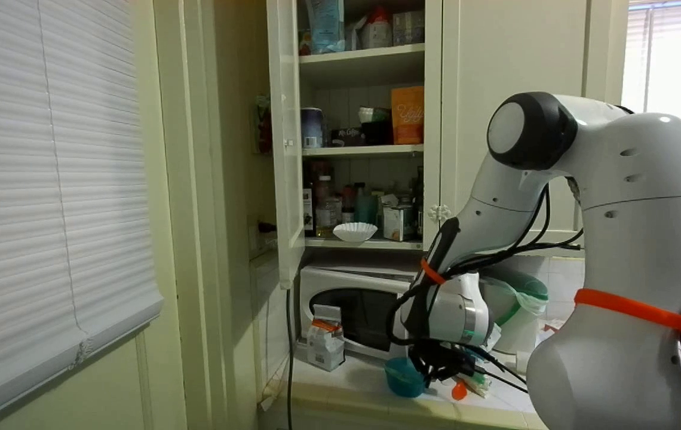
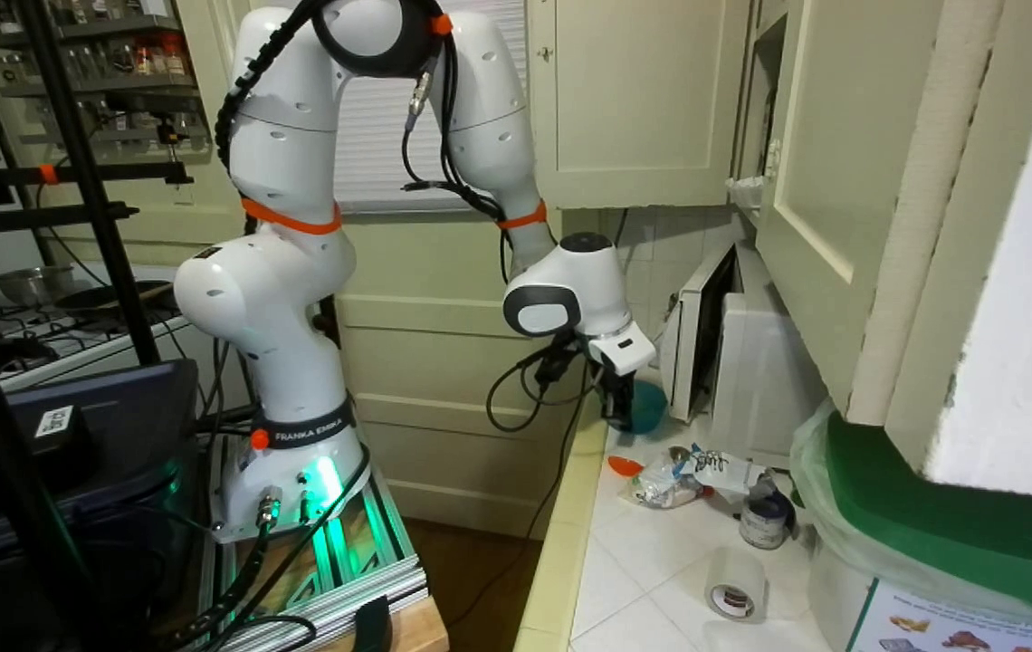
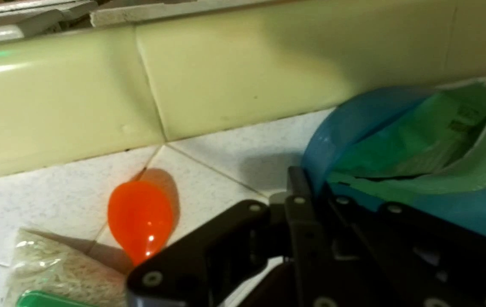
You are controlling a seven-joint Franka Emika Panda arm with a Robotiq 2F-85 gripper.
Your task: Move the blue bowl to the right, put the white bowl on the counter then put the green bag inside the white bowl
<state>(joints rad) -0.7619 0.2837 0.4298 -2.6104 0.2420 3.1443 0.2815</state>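
End effector [image 3: 316, 189] pinches smooth, round blue bowl [image 3: 452, 207] holding crumpled green bag [image 3: 426, 143].

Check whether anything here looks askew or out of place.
The microwave door looks ajar, a dark gap showing behind it. The fluted white bowl perches at the front edge of its cupboard shelf and could slip off.

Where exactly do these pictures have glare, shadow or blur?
Wrist view: glints on the orange item, with its shadow beside it; print on the green bag too blurred to read. In an exterior view, the far-right window is washed out; in an exterior view, green light glows on the robot base.
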